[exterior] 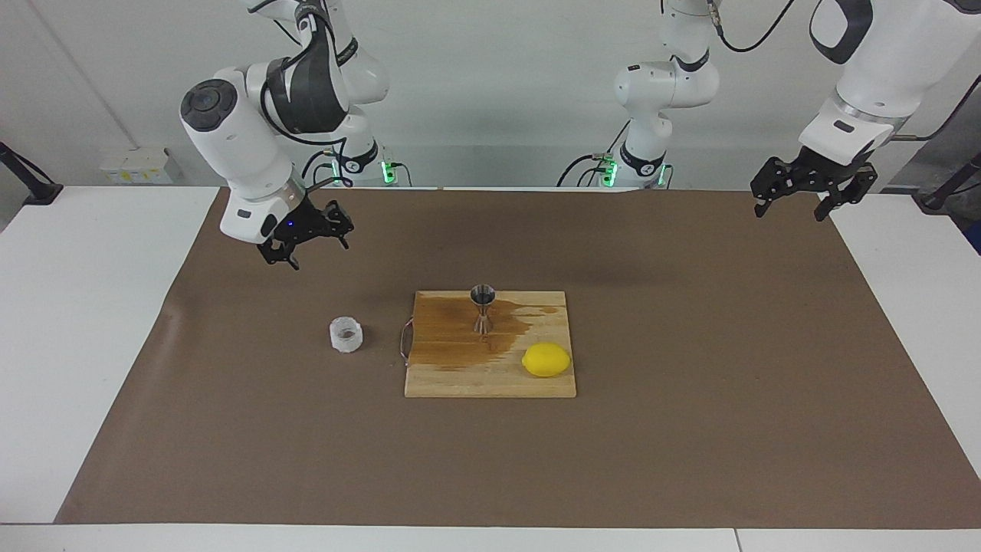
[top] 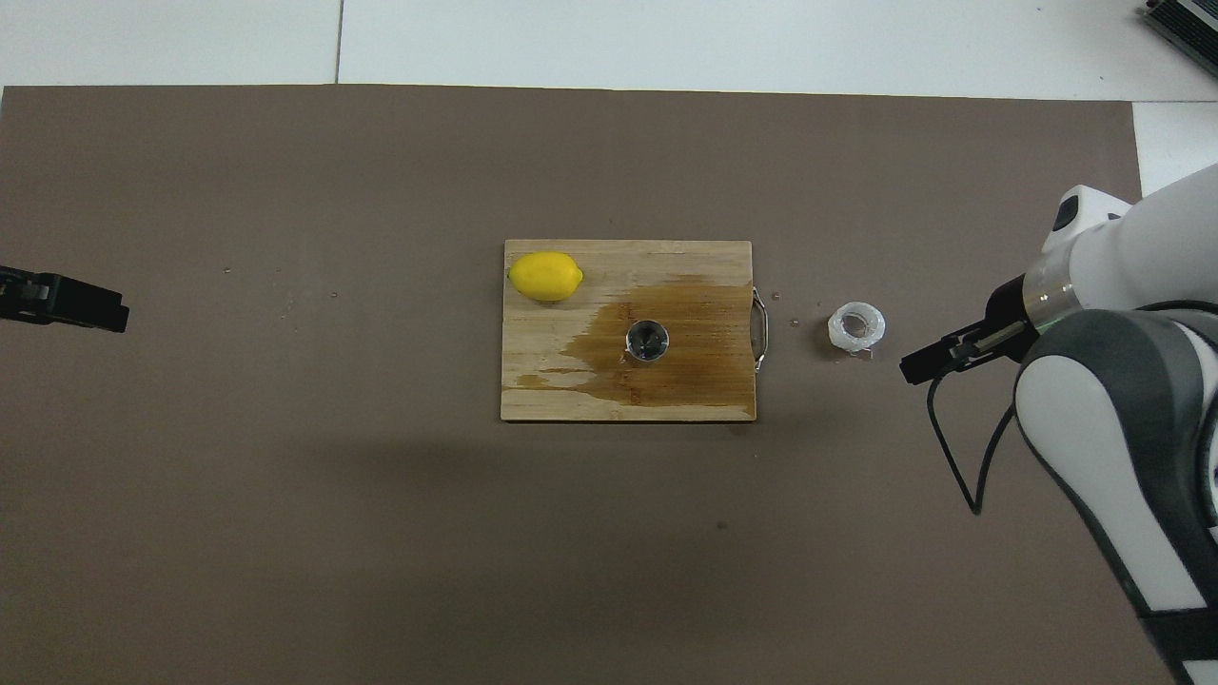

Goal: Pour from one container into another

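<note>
Spillage is threatening you: with both hands spread and empty, right hand [exterior: 305, 234] over bare mat, left hand [exterior: 797, 189] waiting at the tabletop's corner, the cup [exterior: 346, 335] is sitting alone beside the wet board [exterior: 490, 379], whose slick top is risking tipping the jigger [exterior: 483, 308].

Yellow lemon [exterior: 546, 359], shiny steel jigger [exterior: 482, 308], translucent white ribbed cup [exterior: 346, 334] (brownish inside), pale wooden board [exterior: 460, 379] with a dark brown stain, brown mat [exterior: 690, 429].

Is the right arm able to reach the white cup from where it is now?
Probably yes. The right gripper hangs open and empty above the mat, and the white cup stands upright by itself, apart from the cutting board, with nothing between them.
</note>
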{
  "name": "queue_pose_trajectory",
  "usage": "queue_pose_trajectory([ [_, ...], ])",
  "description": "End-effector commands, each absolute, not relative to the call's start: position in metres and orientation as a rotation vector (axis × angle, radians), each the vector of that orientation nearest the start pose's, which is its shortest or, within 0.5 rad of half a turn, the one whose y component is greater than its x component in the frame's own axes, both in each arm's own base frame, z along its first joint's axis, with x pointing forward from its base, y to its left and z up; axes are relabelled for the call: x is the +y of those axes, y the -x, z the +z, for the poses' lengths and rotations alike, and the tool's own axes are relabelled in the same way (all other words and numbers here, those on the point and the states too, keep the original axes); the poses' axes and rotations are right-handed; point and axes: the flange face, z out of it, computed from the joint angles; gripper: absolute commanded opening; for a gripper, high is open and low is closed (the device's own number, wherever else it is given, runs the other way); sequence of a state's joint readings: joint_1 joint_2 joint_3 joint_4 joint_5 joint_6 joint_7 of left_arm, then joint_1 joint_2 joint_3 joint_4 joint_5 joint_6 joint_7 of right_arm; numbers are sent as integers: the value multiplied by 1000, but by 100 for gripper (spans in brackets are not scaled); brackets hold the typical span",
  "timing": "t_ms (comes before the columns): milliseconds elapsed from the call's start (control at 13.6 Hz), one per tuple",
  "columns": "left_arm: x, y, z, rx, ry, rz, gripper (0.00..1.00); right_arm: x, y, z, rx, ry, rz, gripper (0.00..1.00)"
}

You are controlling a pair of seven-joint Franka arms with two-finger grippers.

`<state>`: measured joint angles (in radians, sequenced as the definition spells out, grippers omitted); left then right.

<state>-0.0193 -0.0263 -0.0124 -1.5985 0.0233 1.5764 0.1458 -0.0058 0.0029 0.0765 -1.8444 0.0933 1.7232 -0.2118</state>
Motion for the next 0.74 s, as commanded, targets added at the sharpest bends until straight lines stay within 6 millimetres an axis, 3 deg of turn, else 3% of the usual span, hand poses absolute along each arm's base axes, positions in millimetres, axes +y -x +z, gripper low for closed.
queue_pose_trajectory([
  [0, -13, -542, 628, 274, 3104, 5, 100, 41, -554, 540, -49, 3069, 238, 100],
  [74, -13, -542, 628, 277, 3104, 5, 100, 35, -552, 547, 58, 3076, 217, 100],
  [294, -13, -542, 628, 274, 3104, 5, 100, 34, -543, 571, 58, 3078, 148, 100],
  [442, -13, -542, 628, 274, 3104, 5, 100, 24, -547, 583, 88, 3078, 79, 100],
  [663, -13, -542, 628, 274, 3104, 5, 100, 15, -540, 584, 114, 3064, 148, 100],
])
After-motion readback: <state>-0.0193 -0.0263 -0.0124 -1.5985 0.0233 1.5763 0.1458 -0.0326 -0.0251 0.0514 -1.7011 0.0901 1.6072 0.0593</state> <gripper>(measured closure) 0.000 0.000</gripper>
